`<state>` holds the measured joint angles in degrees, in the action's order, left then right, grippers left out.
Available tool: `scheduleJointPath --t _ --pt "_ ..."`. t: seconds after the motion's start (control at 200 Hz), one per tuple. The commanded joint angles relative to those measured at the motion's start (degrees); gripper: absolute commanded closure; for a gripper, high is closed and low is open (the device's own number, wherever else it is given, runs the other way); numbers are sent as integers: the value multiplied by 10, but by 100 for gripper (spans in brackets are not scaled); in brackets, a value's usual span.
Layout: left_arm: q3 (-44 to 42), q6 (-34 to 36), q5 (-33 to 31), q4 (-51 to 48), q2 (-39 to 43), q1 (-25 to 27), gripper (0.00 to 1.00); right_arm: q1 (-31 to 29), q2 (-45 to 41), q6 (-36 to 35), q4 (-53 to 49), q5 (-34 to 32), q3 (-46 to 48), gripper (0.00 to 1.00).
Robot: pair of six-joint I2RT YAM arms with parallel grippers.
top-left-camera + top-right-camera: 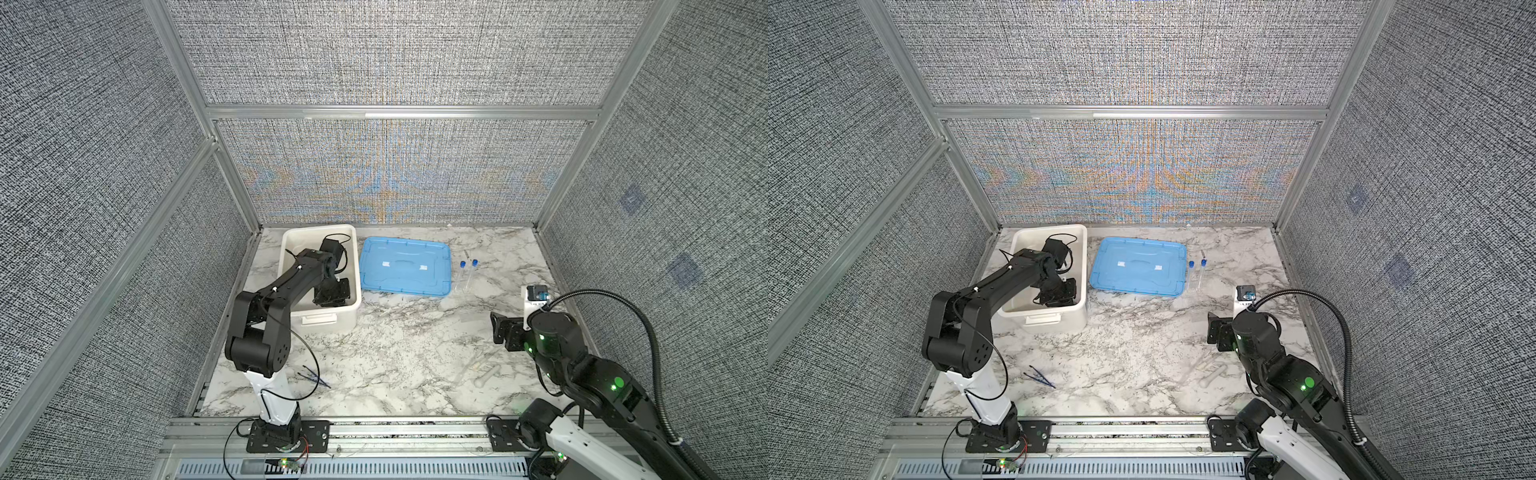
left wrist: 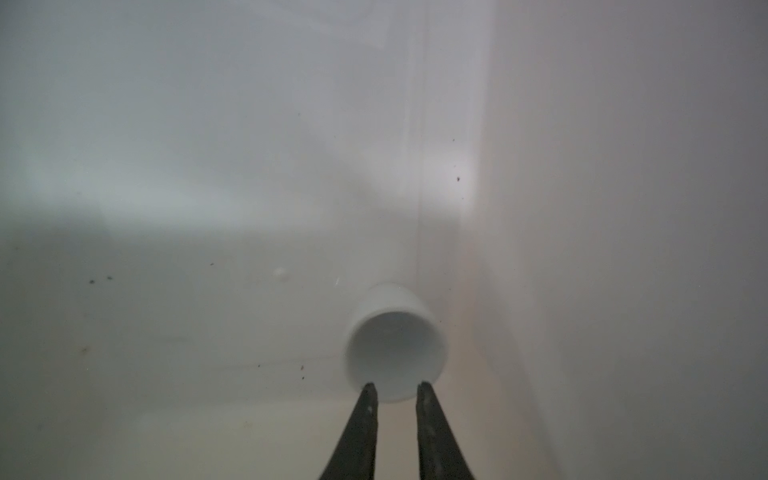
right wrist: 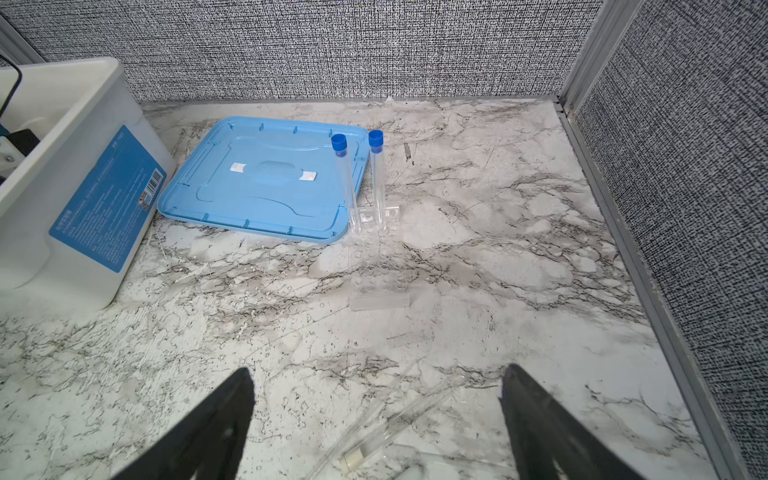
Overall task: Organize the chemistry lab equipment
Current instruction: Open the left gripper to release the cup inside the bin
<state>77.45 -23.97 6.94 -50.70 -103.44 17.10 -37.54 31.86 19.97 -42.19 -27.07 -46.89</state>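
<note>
1. Left gripper (image 2: 395,386), jaws barely parted, tips at the white cup (image 2: 395,345) lying inside the tub (image 2: 623,208).
2. Right gripper (image 3: 379,374) gapes wide, empty, above the table (image 3: 498,249).
3. Capped tubes (image 3: 377,178) sit beside the lid (image 3: 257,199); tweezers (image 1: 322,381) lie front-left.

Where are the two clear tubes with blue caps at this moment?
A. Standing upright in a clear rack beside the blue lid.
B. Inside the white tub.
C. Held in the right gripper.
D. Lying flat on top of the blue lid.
A: the right wrist view shows the two tubes standing upright in a clear rack on the table, beside the blue lid and not on it.
</note>
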Motion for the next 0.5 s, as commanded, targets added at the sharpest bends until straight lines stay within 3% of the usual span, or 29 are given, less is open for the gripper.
scheduleJointPath --t 0.0,0.14,0.305,0.495 --pt "1 -3 -17 -10 12 -1 79 0 -4 -13 1 -7 -2 10" --pt "3 -6 -30 -31 34 -1 77 0 12 -39 9 45 -15 10" --pt "20 -10 -53 -64 94 -1 74 -2 34 -78 51 170 -20 10" --pt "40 -3 -46 -103 175 -1 70 -19 73 -102 114 281 -14 17"
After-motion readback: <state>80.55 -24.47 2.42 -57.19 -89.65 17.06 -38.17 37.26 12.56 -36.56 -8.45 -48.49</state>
